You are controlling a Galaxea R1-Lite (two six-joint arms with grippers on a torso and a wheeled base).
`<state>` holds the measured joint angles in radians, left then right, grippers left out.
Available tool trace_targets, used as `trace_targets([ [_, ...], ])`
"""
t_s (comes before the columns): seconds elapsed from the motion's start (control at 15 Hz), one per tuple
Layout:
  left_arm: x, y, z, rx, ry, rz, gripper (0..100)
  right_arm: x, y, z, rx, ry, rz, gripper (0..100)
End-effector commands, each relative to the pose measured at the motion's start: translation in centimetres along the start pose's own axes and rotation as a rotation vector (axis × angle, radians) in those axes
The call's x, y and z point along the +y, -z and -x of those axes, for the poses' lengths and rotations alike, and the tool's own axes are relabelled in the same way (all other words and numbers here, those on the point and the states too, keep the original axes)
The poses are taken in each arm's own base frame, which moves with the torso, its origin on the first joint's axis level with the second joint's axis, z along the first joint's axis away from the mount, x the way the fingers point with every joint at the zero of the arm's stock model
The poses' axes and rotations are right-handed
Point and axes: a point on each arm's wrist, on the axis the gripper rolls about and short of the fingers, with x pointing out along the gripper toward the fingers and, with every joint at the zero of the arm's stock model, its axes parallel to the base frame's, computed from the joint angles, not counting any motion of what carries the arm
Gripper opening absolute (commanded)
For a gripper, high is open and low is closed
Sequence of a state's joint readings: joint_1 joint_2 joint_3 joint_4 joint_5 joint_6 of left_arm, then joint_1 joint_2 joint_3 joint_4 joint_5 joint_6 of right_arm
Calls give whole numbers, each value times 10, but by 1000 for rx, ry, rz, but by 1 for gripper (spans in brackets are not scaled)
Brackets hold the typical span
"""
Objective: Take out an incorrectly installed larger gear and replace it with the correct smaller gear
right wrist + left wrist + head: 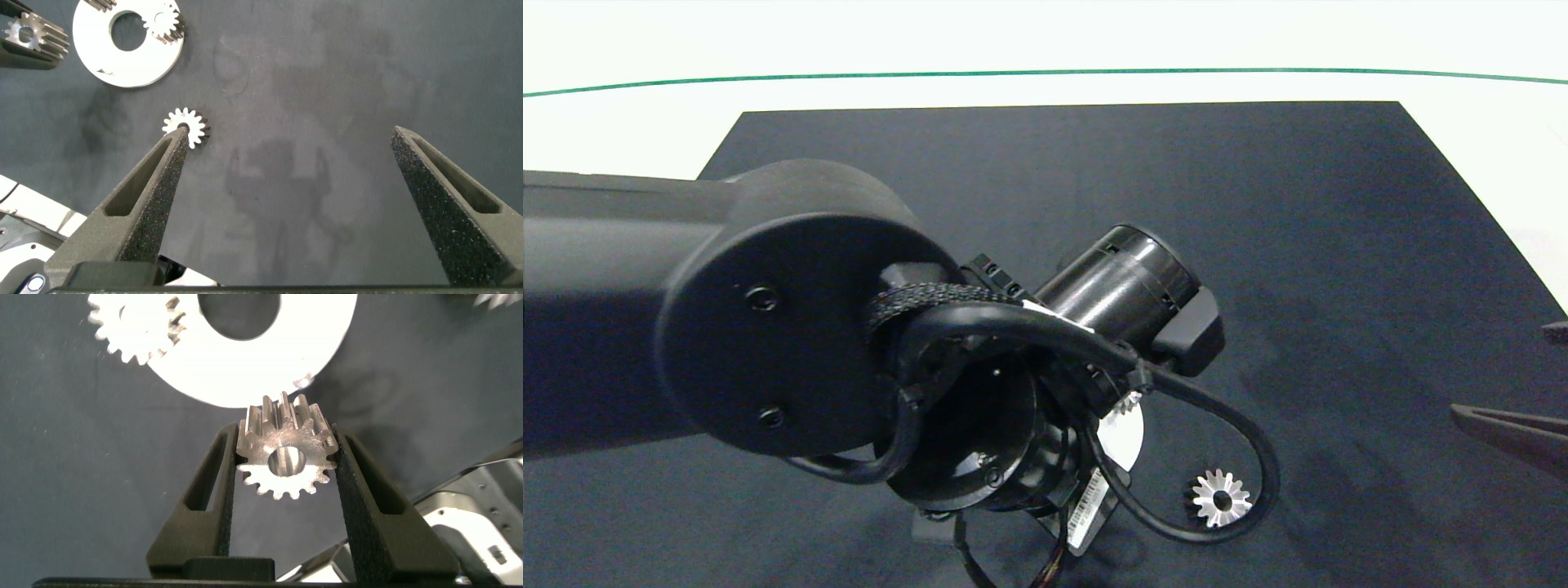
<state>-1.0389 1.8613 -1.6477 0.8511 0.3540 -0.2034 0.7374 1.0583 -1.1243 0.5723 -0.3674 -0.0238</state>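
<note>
I see the smaller gear [284, 453] clamped in my left tool [286, 478], just beside the plate [245, 363]. The larger gear [1221, 497] lies on the mat [1258, 245], right of the plate.

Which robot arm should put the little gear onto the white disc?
Left. Its tool already grips the smaller gear right beside the white disc; the right tool sits open, empty and farther away.

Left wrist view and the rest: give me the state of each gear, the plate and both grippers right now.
smaller gear: clamped between the left gripper's fingers, above the mat.
left gripper: shut on that gear, beside the white plate.
white plate: flat on the mat, two gears mounted.
larger gear: lying loose on the mat.
right gripper: open, empty.
</note>
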Motion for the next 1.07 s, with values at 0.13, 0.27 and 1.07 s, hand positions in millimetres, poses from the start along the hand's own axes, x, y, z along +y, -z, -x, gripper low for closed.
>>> trace_targets([
  [0.13, -11, -7, -16, 27, -10, -11, 19, 0, 0, 0, 1, 2, 1, 100],
  [0.27, -13, -8, -20, 28, -10, -9, 19, 0, 0, 0, 1, 1, 2, 100],
  [1.07, -16, -14, -28, 24, -54, -6, 19, 0, 1, 2, -3, -1, 10, 100],
])
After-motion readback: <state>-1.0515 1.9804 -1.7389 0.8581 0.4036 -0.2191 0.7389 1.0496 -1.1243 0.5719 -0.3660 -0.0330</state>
